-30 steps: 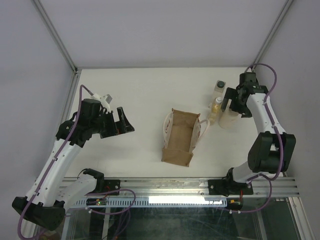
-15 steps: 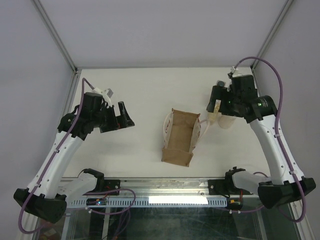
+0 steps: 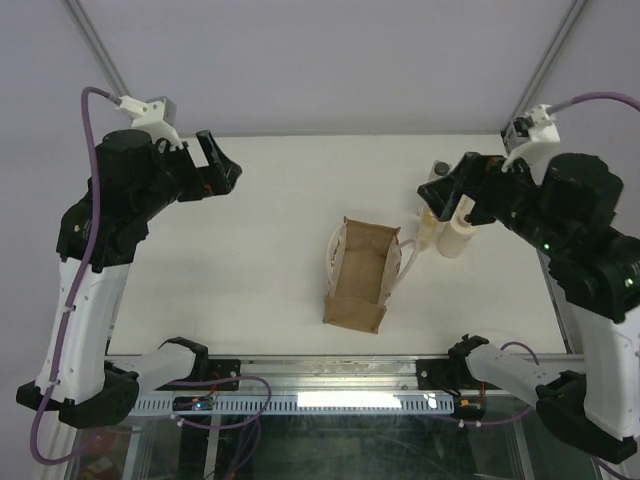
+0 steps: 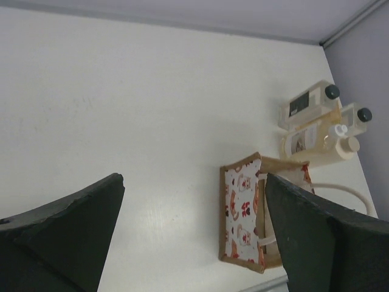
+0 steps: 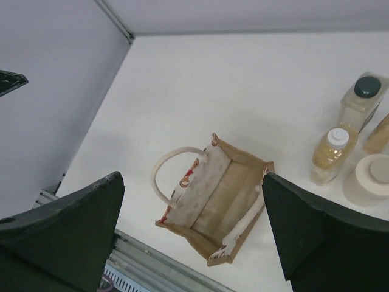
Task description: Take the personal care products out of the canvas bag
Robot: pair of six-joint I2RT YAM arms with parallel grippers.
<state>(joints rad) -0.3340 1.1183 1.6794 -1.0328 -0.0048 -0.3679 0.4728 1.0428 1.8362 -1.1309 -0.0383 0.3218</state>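
Note:
The canvas bag point(image 3: 358, 277) stands open at the table's middle, and no bottle shows inside it in the right wrist view point(image 5: 226, 196). The personal care products stand together right of it. They are a clear-beige bottle with a dark cap point(image 5: 363, 101), an amber bottle with a white cap point(image 5: 330, 156), a cream bottle point(image 5: 372, 177) and a second clear-beige bottle point(image 4: 321, 131). My left gripper point(image 3: 212, 170) is open and empty, high over the far left. My right gripper point(image 3: 455, 196) is open and empty, high above the bottles and partly covering them in the top view.
The bag's pale looped handles point(image 5: 167, 170) hang out on both sides. An aluminium rail point(image 3: 330, 372) runs along the table's near edge. Grey walls with metal posts point(image 3: 120, 80) close in the back and sides.
Both arms have risen well above the table. The left gripper swung back and left, and the right gripper lifted away from the bottles. The bag and bottles have not moved.

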